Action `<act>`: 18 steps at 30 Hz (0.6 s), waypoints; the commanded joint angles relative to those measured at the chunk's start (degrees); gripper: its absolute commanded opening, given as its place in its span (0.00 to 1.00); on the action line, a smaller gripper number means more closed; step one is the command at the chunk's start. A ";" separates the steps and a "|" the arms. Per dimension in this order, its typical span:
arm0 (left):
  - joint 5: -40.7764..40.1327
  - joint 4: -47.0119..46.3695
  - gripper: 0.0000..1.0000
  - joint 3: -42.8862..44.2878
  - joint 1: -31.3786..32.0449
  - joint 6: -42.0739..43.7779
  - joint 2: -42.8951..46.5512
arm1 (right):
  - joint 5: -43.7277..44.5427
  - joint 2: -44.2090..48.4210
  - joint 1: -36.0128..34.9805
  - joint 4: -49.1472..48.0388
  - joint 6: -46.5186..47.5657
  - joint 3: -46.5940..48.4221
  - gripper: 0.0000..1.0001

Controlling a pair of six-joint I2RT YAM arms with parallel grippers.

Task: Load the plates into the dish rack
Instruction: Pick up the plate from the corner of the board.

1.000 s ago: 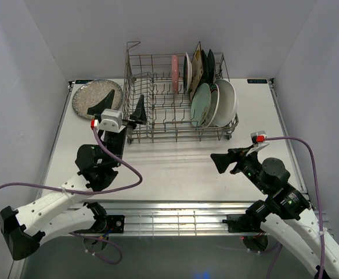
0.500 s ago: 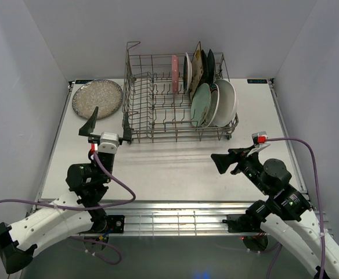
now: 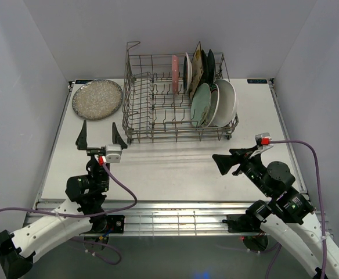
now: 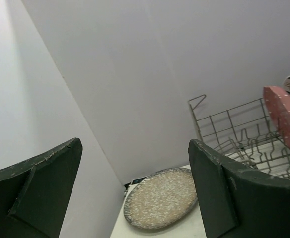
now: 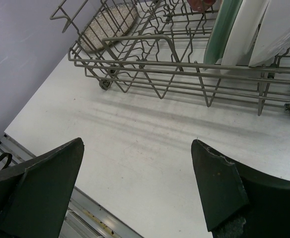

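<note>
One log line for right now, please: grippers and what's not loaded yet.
left gripper open, empty | right gripper open, empty | speckled silver round plate flat on table, left of grey wire dish rack | other plates upright in rack

Speckled silver plate (image 3: 97,99); grey dish rack (image 3: 158,110); pink plate (image 3: 175,74).

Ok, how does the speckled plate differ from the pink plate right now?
The speckled plate lies flat on the table, left of the dish rack; the pink plate stands on edge inside it. The speckled one is mottled silver-grey; the pink one is pink with pale dots. Both are plates, neither held.
</note>
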State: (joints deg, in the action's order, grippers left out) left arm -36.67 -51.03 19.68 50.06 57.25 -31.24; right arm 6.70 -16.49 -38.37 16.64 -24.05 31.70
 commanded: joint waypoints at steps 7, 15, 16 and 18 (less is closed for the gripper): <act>8.88 17.18 0.98 2.55 -12.07 -8.64 2.87 | -0.37 1.99 -0.21 -0.56 -0.38 -0.85 0.94; 23.20 19.02 0.98 4.92 -34.49 -22.15 -8.12 | -0.20 3.92 -0.21 0.40 -0.38 -1.29 0.94; 27.83 19.64 0.98 5.36 -36.86 -23.66 -8.91 | -0.02 4.27 -0.21 0.67 -0.29 -1.29 0.94; 33.12 21.57 0.98 6.94 -44.32 -27.79 -11.10 | -0.02 5.15 -0.21 1.11 -0.29 -1.29 0.95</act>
State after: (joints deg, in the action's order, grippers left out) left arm -15.05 -32.42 22.22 13.06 38.83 -40.97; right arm 6.72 -12.75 -38.37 17.34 -24.05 30.46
